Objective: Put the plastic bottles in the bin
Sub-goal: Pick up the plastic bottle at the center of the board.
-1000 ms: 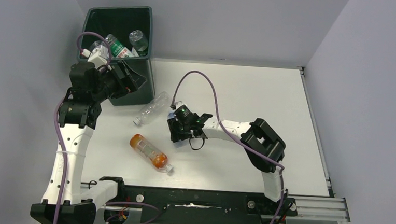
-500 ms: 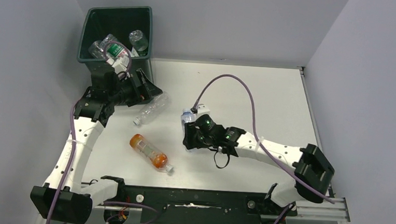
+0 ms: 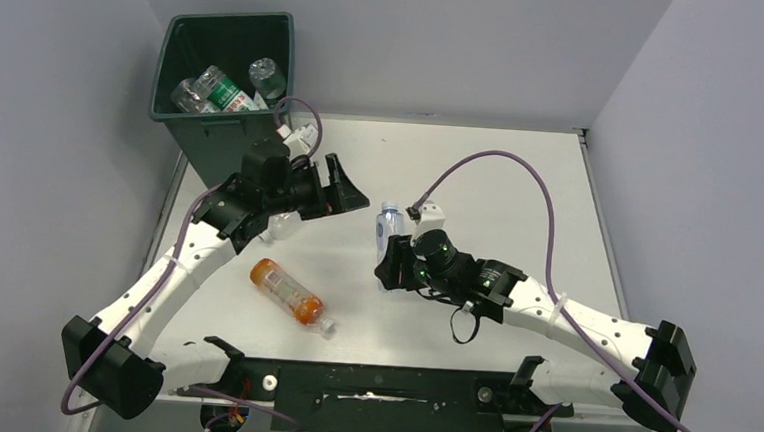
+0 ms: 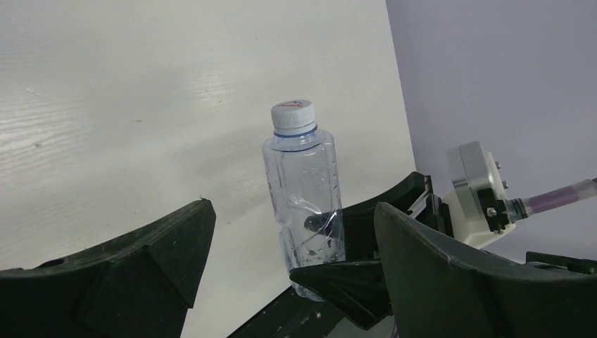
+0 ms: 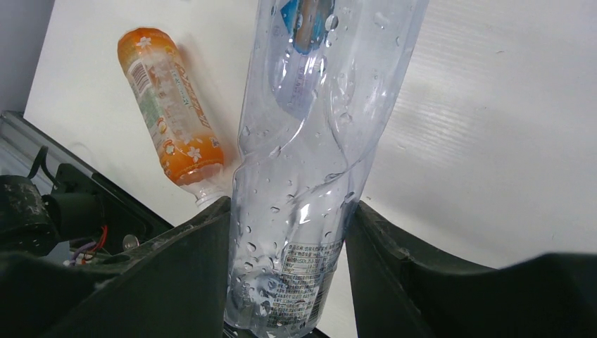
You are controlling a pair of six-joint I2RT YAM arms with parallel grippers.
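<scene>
Overhead camera looks down; both close wrist cameras share the clear bottle [image 4: 304, 197].

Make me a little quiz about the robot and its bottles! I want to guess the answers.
1. True or false: the orange bottle is inside the bin.
2. What is the right gripper holding? A) the orange bottle B) a clear bottle C) nothing
3. Fill the gap: the left gripper is ____ (open or shut).

Key:
1. False. It lies on its side on the table.
2. B.
3. Open, with nothing between its fingers.
</scene>
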